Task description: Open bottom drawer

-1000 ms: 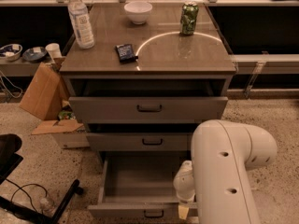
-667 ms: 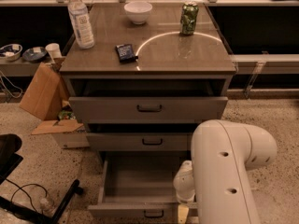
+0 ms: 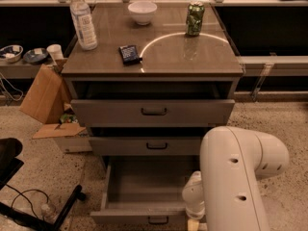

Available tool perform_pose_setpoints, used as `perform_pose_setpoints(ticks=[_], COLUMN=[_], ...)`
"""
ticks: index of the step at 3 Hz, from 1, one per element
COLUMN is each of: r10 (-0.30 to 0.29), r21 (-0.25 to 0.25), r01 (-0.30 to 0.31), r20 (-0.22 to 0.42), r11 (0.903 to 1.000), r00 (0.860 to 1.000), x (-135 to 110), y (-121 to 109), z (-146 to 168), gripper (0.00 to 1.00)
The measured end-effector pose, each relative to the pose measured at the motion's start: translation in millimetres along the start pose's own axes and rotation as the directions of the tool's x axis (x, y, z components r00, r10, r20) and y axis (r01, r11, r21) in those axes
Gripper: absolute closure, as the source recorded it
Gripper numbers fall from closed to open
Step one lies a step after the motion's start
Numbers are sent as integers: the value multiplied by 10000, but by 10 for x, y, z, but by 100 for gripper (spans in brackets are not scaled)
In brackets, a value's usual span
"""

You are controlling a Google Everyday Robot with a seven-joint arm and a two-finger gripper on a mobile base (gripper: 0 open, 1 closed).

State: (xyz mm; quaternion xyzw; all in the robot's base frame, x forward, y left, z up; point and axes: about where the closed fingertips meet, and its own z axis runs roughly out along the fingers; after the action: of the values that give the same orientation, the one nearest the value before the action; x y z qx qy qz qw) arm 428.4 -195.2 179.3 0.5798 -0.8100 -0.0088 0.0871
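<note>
The bottom drawer (image 3: 144, 189) is standing pulled far out from the table (image 3: 192, 57), showing its plain grey inside, with its small dark handle (image 3: 158, 220) sitting at the lower edge of the view. The middle drawer (image 3: 157, 146) above it is sitting nearly closed, and the top drawer (image 3: 154, 111) is hanging slightly out. The robot's white arm (image 3: 240, 177) is filling the lower right. Its gripper (image 3: 195, 224) is peeking in at the bottom edge, just right of the handle and close to the bottom drawer's front. It is mostly hidden, so I cannot tell whether it is spread or pinching anything. On the table a water bottle (image 3: 83, 19), a white bowl (image 3: 142, 12), a green can (image 3: 195, 19) and a small dark packet (image 3: 129, 54) are standing apart. A cardboard box (image 3: 45, 97) is leaning beside the table's left side.
</note>
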Motion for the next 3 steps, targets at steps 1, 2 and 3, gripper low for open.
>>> perform_pose_setpoints(ticks=[1,2,3], r10=[583,583,626], r21=[-752,-752,-770], r01=[-599,-599,-645], r20=[-235,-234,-271], r11=[9954,9954,9949], r00=[9980,9980,9977], x=[449,439,467], y=[485,478,496], z=[163,131,93], gripper=[36,59,90])
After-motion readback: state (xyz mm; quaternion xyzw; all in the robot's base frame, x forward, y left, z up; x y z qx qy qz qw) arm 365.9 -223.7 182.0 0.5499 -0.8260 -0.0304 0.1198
